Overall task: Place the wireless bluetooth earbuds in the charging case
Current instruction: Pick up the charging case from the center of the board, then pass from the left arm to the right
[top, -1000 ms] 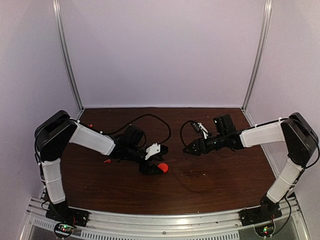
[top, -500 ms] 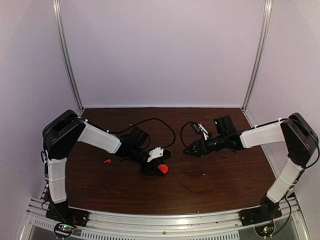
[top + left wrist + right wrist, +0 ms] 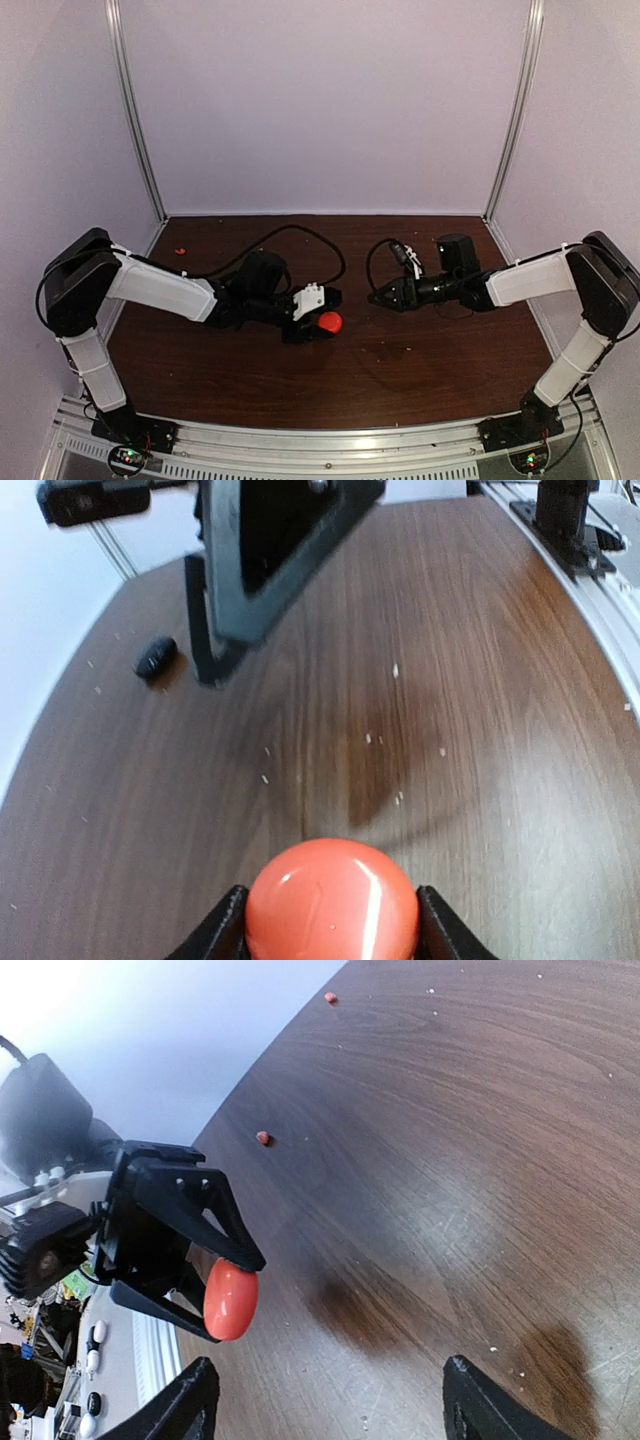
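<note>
The charging case (image 3: 329, 322), a glossy red puck, is held edge-on in my left gripper (image 3: 322, 324), just above the table. In the left wrist view the case (image 3: 332, 905) fills the space between the black fingers (image 3: 222, 925), which press on both of its sides. My right gripper (image 3: 376, 297) hangs open and empty a short way to the right of the case, pointing at it; its own view shows the case (image 3: 231, 1300) ahead. A black earbud (image 3: 155, 657) lies on the table well beyond the right gripper's tip, toward the back right. A tiny red piece (image 3: 180, 250) lies at the back left.
The right wrist view shows two tiny red bits (image 3: 263, 1138) (image 3: 330, 998) on the dark wooden table (image 3: 420, 370), and I cannot tell which is the earbud. Black cables (image 3: 300, 235) loop behind both grippers. Pale walls and metal posts (image 3: 135, 110) enclose the table.
My left gripper has shut on the red case and carried it slightly up and to the right. The left arm's elbow swung out to the left. The right gripper barely shifted.
</note>
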Controlling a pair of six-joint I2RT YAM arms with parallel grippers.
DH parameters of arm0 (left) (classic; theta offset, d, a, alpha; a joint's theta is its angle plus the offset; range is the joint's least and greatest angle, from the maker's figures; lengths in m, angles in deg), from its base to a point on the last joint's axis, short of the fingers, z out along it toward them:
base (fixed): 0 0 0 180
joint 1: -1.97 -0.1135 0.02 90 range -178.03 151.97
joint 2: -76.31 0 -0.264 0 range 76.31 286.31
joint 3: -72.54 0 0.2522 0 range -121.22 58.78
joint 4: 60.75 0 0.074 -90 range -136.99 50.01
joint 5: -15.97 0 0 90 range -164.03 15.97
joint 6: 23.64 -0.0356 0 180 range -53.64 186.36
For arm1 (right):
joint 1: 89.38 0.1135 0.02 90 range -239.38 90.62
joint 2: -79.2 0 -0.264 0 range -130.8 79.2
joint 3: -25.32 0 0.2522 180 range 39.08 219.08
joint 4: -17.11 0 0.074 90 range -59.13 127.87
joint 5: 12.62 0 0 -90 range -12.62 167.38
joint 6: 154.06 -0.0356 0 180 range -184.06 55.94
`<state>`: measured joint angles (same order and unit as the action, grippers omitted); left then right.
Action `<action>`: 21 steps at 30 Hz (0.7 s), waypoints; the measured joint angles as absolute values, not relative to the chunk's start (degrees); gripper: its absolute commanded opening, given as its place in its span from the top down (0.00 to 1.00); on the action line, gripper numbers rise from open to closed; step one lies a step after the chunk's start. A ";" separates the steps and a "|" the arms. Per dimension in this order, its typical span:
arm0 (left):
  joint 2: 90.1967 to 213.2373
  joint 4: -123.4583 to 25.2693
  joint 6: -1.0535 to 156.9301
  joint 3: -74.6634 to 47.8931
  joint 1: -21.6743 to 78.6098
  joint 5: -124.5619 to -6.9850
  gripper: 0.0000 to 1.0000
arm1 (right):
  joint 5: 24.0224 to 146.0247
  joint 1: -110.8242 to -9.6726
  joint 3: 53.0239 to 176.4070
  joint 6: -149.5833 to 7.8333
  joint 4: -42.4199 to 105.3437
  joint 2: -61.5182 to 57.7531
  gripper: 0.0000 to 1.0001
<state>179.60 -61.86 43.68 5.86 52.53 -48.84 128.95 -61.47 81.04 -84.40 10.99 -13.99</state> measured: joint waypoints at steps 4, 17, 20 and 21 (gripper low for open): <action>174.22 -65.47 44.43 5.73 56.01 -54.70 0.64 | 130.31 -60.34 78.81 -89.16 3.97 -11.65 0.25; 168.60 -68.36 42.17 2.80 62.39 -71.34 0.65 | 131.56 -52.14 77.52 -97.51 -7.39 -4.48 0.31; 168.54 -68.42 41.67 2.80 63.22 -73.65 0.65 | 131.25 -51.53 77.06 -98.34 -8.01 -4.33 0.38; 168.45 -68.47 41.50 2.80 63.42 -74.24 0.65 | 131.12 -51.27 76.82 -99.02 -8.33 -4.33 0.40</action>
<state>168.45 -68.47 41.50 2.80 63.42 -74.24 131.12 -51.27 76.82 -99.02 -8.33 -4.33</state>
